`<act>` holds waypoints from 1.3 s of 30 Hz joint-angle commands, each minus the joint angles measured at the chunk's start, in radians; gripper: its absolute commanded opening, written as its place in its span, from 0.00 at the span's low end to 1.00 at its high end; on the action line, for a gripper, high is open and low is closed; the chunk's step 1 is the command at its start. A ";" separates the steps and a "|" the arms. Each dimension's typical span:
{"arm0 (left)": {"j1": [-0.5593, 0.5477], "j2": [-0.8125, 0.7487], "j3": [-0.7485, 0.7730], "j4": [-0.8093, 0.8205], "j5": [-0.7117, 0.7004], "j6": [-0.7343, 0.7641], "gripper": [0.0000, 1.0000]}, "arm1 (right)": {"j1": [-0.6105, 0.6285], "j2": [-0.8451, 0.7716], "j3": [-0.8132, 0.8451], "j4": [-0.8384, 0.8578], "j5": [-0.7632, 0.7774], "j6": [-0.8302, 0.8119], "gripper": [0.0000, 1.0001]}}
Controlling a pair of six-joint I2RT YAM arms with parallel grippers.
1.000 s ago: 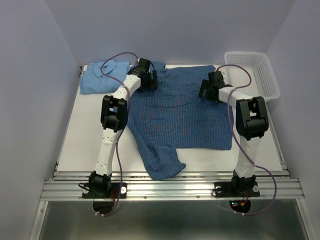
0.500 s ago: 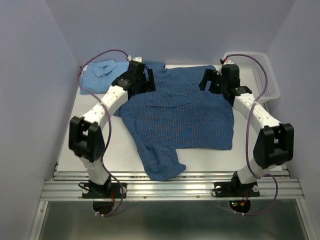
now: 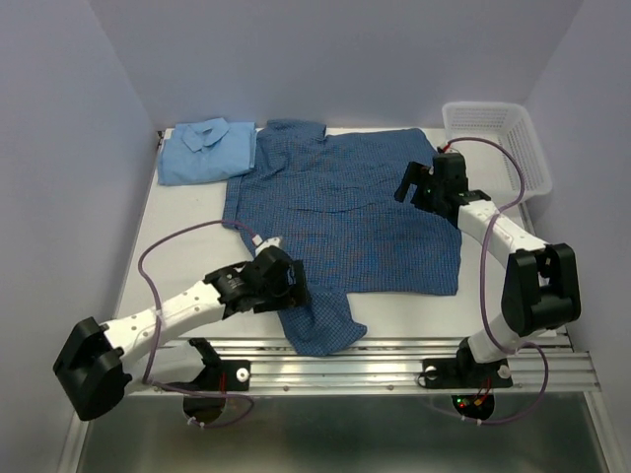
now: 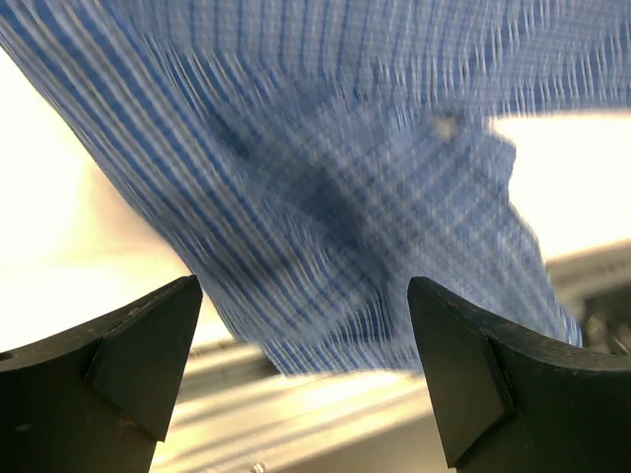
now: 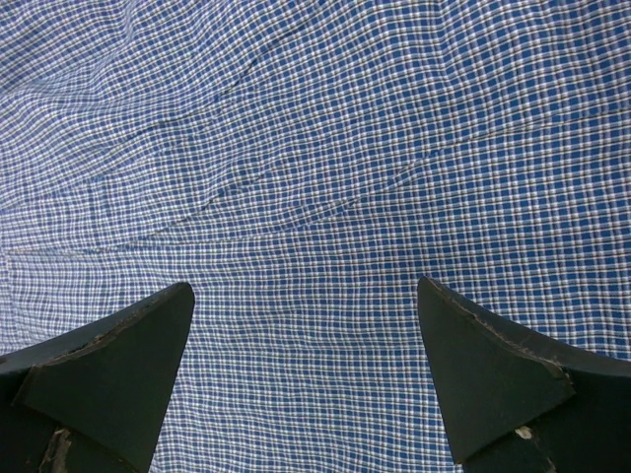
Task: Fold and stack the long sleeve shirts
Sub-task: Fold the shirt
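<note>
The dark blue checked shirt [image 3: 345,212] lies spread flat over the middle of the table, one sleeve [image 3: 320,320] trailing to the front edge. The light sky blue shirt [image 3: 207,151] lies folded at the back left corner. My left gripper [image 3: 296,286] is open and empty, low over the sleeve near the front edge; the left wrist view shows blurred checked cloth [image 4: 325,197] between its fingers [image 4: 148,345]. My right gripper [image 3: 412,182] is open and empty above the shirt's right shoulder area; the right wrist view shows flat checked cloth [image 5: 315,197] below its fingers [image 5: 483,365].
A white plastic mesh basket [image 3: 498,143] stands at the back right corner. The metal rail [image 3: 335,370] runs along the table's front edge, just past the sleeve's end. Purple walls close in the left, right and back sides.
My left arm has swung from the shirt's back left collar area down to the sleeve near the front edge. My right gripper has risen over the shirt's right side.
</note>
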 commanded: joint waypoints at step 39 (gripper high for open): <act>-0.178 0.009 0.146 -0.020 0.000 -0.031 0.00 | 0.002 -0.190 -0.128 -0.118 0.303 0.090 1.00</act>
